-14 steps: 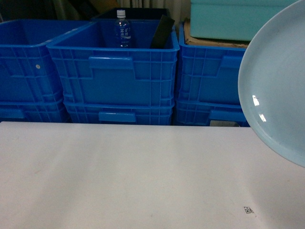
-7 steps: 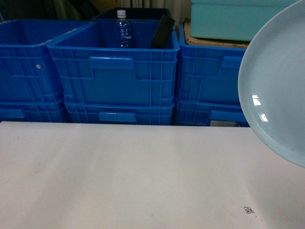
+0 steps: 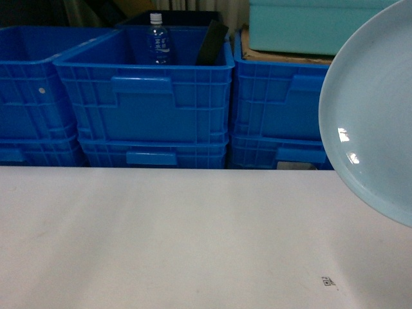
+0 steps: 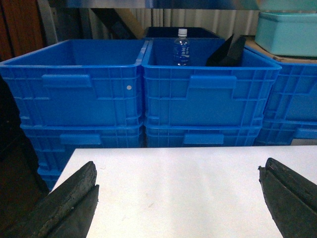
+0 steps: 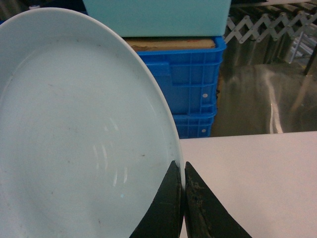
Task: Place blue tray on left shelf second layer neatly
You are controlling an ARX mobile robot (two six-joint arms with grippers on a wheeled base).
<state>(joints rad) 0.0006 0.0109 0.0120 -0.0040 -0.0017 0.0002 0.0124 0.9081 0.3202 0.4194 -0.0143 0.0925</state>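
Carrying step: the right gripper [image 5: 179, 198] pinches the rim of the one blue tray [image 5: 74, 134], held tilted above the table [image 3: 161, 238]; left gripper [image 4: 178, 198] gapes empty; beyond, several crates [image 3: 145, 96], one bottle [image 3: 156, 38], one teal box [image 3: 302, 26]; next, finding the shelf, unseen here.

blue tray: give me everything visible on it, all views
The blue tray is round, shallow, pale sky-blue and glossy, with a low raised rim and light glints on its face. It is held off the white table, tilted steeply and cut off by the head view's right edge. The right gripper pinches its rim edge-on; nothing else touches it. Faint specks mark its inner surface.
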